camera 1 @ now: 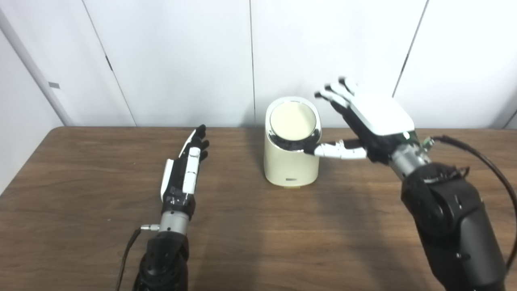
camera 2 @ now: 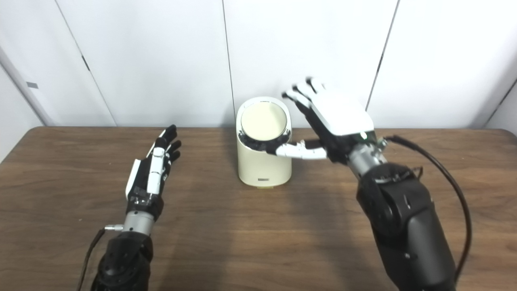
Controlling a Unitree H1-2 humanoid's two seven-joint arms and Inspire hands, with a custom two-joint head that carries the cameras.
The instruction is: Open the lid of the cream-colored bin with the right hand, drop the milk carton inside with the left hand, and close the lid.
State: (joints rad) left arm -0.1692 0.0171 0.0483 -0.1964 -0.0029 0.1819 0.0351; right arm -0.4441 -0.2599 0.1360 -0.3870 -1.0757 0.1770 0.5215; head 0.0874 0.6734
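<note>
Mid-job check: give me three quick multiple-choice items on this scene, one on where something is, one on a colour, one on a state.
1. The right hand is: A) flat on the table B) raised at the bin's right, thumb by its rim C) inside the bin
2. The bin's body is: A) cream B) red C) blue
3. The left hand is: A) shut on a carton B) open, holding nothing C) pressing the lid

Answers:
1. B: it hovers beside the bin.
2. A: pale cream shell.
3. B: fingers extended, nothing held; no carton is visible.
</note>
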